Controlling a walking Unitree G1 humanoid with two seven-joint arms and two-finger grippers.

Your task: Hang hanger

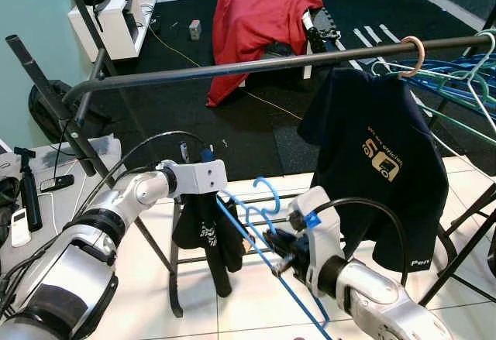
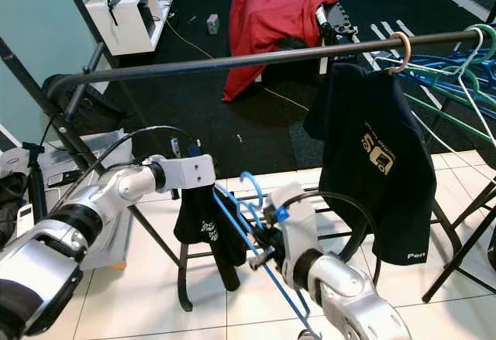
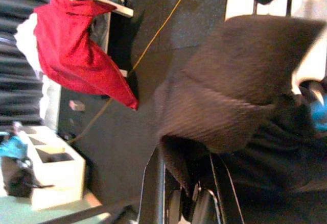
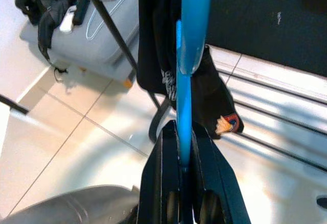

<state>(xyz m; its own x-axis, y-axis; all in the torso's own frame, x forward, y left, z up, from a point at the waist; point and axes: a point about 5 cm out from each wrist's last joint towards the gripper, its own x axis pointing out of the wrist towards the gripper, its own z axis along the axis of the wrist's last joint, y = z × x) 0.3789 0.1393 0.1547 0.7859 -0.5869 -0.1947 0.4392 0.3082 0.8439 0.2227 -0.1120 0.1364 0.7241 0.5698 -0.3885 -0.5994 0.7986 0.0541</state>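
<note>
The blue plastic hanger [image 1: 260,235], thin and glossy with a curled hook, sits low in front of the robot, below the dark metal clothes rail [image 1: 256,66] and near its middle span. Its hook curves upward toward the rail, while its long arm runs on a slant down and toward the robot. The right gripper [image 1: 273,248] is closed on that arm; the right wrist view shows what the head views cannot, the two black fingers [image 4: 158,175] pinching the blue bar between them, with white glossy floor tiles [image 4: 61,147] beyond. A small black shirt [image 1: 208,235], soft and limp, droops beside the hanger's upper end from the left gripper [image 1: 203,194], whose white block-shaped wrist sits right above it. The left wrist view shows ribbed dark fabric bunched tight over the left gripper's fingers, so they are clamped on the shirt. To the right on the rail hangs a larger navy T-shirt [image 1: 380,162] with a gold print, on a hanger with a pale pink hook [image 1: 412,53]; beside it a cluster of bare blue and green wire-thin hangers [image 1: 457,84]. Farther back, a red cloth [image 1: 256,18] is draped over an object on the black carpet, near a white shelf unit [image 1: 116,15].
</note>
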